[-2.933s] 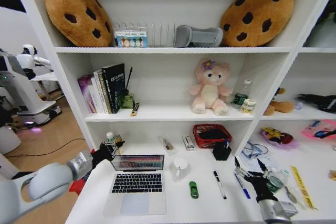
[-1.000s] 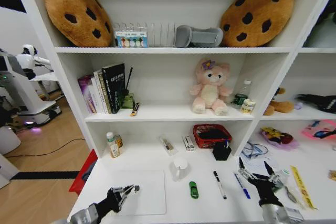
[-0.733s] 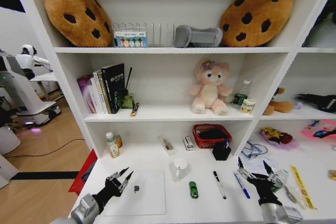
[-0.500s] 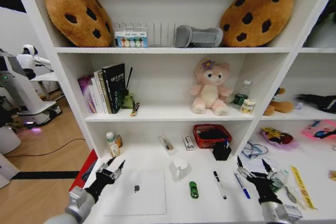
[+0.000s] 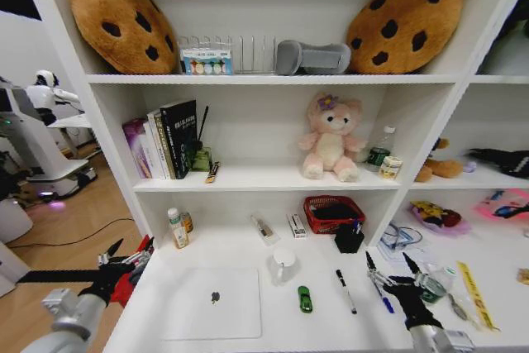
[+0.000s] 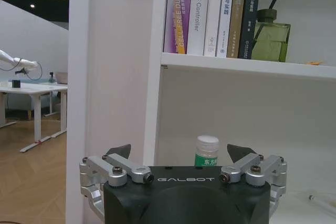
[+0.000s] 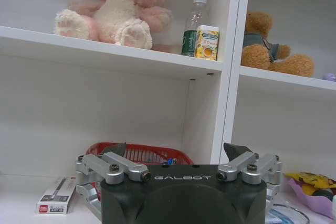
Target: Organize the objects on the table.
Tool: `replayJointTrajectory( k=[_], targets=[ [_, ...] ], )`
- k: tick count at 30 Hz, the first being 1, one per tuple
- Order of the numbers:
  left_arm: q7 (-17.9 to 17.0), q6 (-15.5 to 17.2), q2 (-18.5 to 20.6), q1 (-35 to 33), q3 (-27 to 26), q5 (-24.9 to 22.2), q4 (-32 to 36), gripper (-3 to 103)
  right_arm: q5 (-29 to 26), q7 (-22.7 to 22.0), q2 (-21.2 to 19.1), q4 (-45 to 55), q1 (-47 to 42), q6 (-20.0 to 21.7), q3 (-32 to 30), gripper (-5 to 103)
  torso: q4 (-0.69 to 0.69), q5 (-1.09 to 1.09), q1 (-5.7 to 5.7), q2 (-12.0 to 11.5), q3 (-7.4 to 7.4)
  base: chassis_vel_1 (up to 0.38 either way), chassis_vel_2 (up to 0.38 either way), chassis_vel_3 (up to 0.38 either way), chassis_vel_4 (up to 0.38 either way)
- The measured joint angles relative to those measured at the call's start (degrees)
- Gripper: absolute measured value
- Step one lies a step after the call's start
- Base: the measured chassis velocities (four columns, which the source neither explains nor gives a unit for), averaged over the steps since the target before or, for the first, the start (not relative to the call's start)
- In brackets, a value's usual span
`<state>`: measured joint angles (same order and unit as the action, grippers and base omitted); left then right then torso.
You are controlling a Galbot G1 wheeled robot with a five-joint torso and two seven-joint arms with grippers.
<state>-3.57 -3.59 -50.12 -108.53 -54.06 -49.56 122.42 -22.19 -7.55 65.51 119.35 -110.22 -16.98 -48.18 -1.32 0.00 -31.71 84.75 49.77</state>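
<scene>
The left gripper (image 5: 126,255) sits at the lower left of the head view, off the table's (image 5: 149,307) left edge, fingers spread and holding nothing. The right gripper (image 5: 390,272) is at the lower right, above the desk top, also splayed wide and empty; in the right wrist view (image 7: 178,153) the two fingertips stand well apart with the red basket and shelf wall showing between them.

The nearest loose things to that right gripper are the pens: the blue pen (image 5: 378,293) lies just beside its fingertips, and the black pen (image 5: 345,290) a little further toward the centre. Both lie with their long axes running from front to back of the desk, slightly slanted. I judge the right arm the natural one for either pen, and a grasp would need the fingers set across that axis. The green toy car (image 5: 305,298) lies left of the black pen, near the bottom centre, also pointing front to back. The laptop (image 5: 213,303), lid shut, lies flat at the lower centre-left, nearer the left gripper.

Further back stand a white mug (image 5: 283,263), a red basket (image 5: 333,213) and a small bottle (image 5: 175,228). Above are books (image 5: 169,139) and a pink plush bear (image 5: 331,136).
</scene>
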Motion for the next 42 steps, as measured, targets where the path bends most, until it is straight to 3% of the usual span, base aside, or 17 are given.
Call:
replayJointTrajectory(
  k=[5, 14, 33, 42],
  targets=[
    [1.76, -2.8, -4.13, 0.05, 0.15, 2.32, 0.57, 100, 0.8, 0.0, -0.18, -1.16, 1.5, 0.15, 0.16, 100, 0.03, 0.01, 0.0, 0.0, 0.0, 0.0, 0.0, 0.0, 0.0],
    [2.03, -4.31, -5.83, 1.08, 3.28, 5.24, -0.39, 100, 1.85, -0.03, 0.17, -1.54, 1.85, 0.37, 0.49, 100, 0.02, 0.0, 0.0, 0.0, 0.0, 0.0, 0.0, 0.0, 0.0],
    [1.45, -3.96, -5.96, 1.54, 4.38, 6.62, -0.06, 100, 3.99, -0.01, 2.27, -0.24, 1.61, 0.57, 2.41, 100, 0.02, 0.0, 0.0, 0.0, 0.0, 0.0, 0.0, 0.0, 0.0],
    [1.4, -3.92, -5.92, 1.53, 4.39, 6.62, -0.03, 100, 8.16, 3.17, 4.98, -1.89, 1.32, -0.83, 8.21, 100, 0.01, 0.0, 0.0, 0.0, 0.0, 0.0, 0.0, 0.0, 0.0]
  ],
)
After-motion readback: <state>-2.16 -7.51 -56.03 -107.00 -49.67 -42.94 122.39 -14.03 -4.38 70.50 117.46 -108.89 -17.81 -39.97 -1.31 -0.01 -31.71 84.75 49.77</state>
